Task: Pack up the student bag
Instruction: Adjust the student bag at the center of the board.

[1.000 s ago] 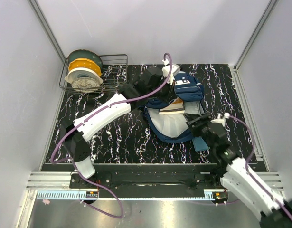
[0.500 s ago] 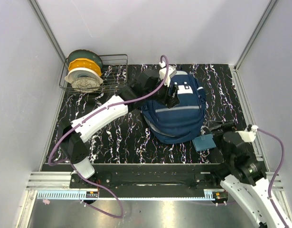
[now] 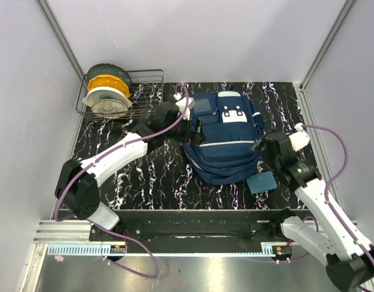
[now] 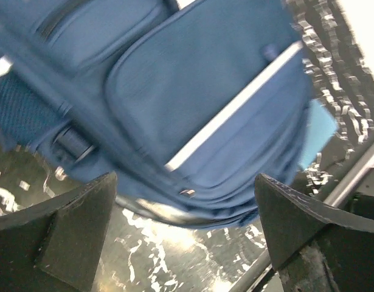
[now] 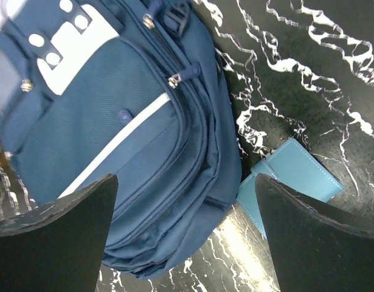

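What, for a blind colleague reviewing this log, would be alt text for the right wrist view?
Navy student bag with a white stripe and white patches lies on the black marbled table, filling the left. A teal pouch lies beside its lower right edge; the open right pincer holds nothing.

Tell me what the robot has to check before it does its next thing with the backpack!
1. Is the left gripper open and empty: ok.
2. Is the right gripper open and empty: ok.
3. Is the backpack lying flat on the table, front up: ok.
4. Is the backpack open for packing: not ok, its flap is folded down.
5. Is the teal pouch packed: not ok, it lies on the table against the backpack's near right corner.
6. What is already inside the backpack: cannot tell.
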Robot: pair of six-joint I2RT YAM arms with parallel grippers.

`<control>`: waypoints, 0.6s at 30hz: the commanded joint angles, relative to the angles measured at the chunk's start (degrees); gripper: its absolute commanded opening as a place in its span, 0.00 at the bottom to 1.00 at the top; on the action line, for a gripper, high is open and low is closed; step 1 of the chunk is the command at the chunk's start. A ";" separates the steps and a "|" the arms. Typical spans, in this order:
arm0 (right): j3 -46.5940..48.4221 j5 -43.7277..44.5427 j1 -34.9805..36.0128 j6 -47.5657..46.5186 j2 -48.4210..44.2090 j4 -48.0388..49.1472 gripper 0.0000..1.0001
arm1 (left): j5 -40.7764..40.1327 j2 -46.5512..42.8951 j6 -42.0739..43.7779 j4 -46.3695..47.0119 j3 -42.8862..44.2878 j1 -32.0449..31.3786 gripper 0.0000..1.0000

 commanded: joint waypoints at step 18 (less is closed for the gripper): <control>-12.24 -35.76 -18.20 -1.97 10.49 19.09 1.00 | 10.91 12.03 -6.27 18.16 -9.08 14.65 0.99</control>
